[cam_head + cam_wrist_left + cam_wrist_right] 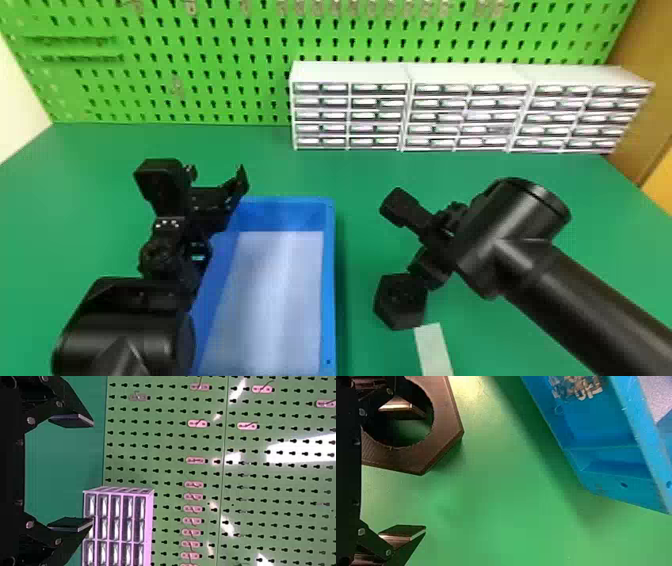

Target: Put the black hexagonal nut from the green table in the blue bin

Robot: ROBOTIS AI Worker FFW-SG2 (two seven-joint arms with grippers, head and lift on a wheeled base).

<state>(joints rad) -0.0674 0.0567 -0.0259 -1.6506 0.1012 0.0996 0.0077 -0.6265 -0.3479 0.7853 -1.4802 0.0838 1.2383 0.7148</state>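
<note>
So the right end effector (431,267) has its fingers spread, one over the hole of the black hexagonal nut (401,302) and the other off past its outside; can't tell if the first one's actually dipping in. The nut's on the green bench (370,170), well apart from the far edge, with a pale strip (434,350) right beside it. Blue bin (328,280) sits to the nut's left. Left end effector (217,181) hangs by the bin's far-left corner, fingers wide apart. White drawer units (350,72) line the far edge.
</note>
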